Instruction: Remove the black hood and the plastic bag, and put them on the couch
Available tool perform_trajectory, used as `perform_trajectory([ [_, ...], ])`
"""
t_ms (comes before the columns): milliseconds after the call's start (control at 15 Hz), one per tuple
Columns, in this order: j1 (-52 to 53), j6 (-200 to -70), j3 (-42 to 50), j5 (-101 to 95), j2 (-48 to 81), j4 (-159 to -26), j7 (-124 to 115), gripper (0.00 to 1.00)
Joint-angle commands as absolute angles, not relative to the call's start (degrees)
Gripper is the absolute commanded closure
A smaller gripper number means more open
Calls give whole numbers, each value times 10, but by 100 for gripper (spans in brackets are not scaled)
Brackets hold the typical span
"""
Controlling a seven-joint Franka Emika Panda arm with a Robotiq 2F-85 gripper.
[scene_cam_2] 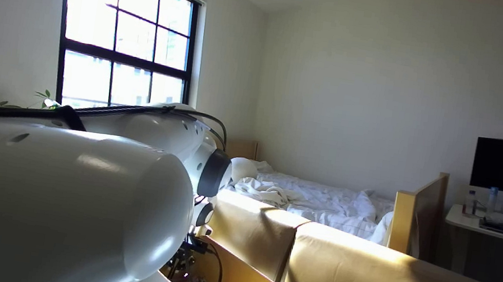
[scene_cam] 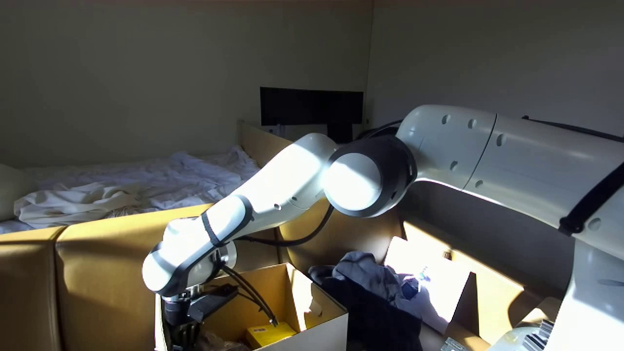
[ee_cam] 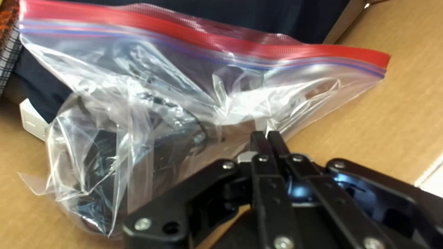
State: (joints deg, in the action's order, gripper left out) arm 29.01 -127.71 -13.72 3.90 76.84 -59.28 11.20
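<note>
In the wrist view, the black two-finger gripper (ee_cam: 266, 135) has its fingertips together, pinching the clear plastic bag (ee_cam: 166, 107) with a red zip strip, dark navy fabric (ee_cam: 294, 20) behind it at the top. At lower left in an exterior view, the white-and-brown cardboard box (scene_cam: 321, 331) walls in the gripper and a yellow carton (scene_cam: 268, 334); the crumpled black-and-grey cloth hood (scene_cam: 365, 287) lies just right of it, before the tan leather-look couch (scene_cam: 107, 278).

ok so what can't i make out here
Wrist view: what the plastic bag holds, obscured by creases and glare.
In an exterior view: the base of the carton, cut off by the bottom edge.
In an exterior view: print on the yellow box, too small.
</note>
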Motion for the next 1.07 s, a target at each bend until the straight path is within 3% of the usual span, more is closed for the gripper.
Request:
perform_trajectory([
  [0, 299, -1302, -139, 29, 706, -674, 115, 93],
  [133, 298, -1310, -148, 32, 707, -677, 133, 96],
  [200, 297, -1309, -152, 35, 710, -675, 138, 69],
  [267, 296, -1305, -156, 35, 716, -669, 149, 71],
  [400, 293, -1280, -164, 39, 733, -647, 170, 65],
  [1000, 288, -1149, -204, 32, 813, -534, 216, 8],
])
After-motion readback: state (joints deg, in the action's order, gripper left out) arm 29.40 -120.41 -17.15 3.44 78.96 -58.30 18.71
